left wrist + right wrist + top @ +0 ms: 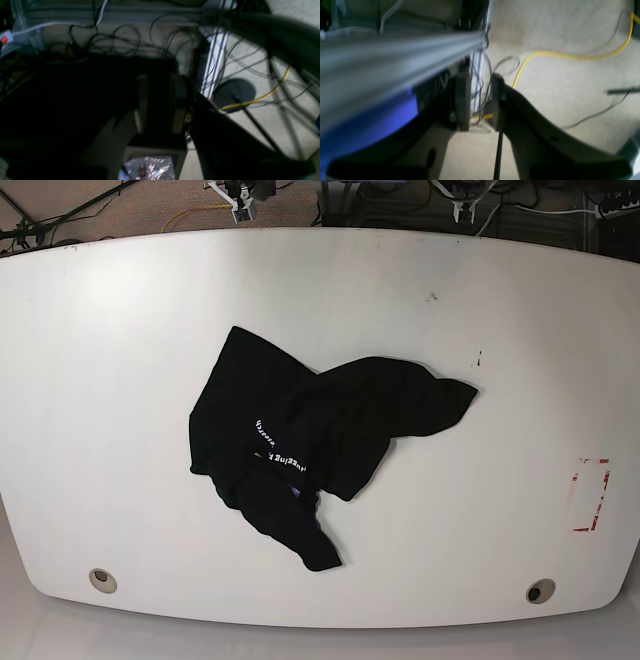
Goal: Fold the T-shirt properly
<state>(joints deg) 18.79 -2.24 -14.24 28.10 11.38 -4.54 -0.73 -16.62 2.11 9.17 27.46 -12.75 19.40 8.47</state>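
On desk centre, T-shirt point(320, 440) lies crumpled: soft, limp, light; I'd pinch hem corners w/ both. Neither of my 2 end effectors holds anything, jaws slightly apart.

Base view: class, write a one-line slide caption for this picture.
A crumpled black T-shirt with partly hidden white lettering lies bunched near the middle of a white table; both grippers show at the top edge.

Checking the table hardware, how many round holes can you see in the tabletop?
2: one round hole near the table's front left corner, another near the front right corner. The crumpled T-shirt may hide more.
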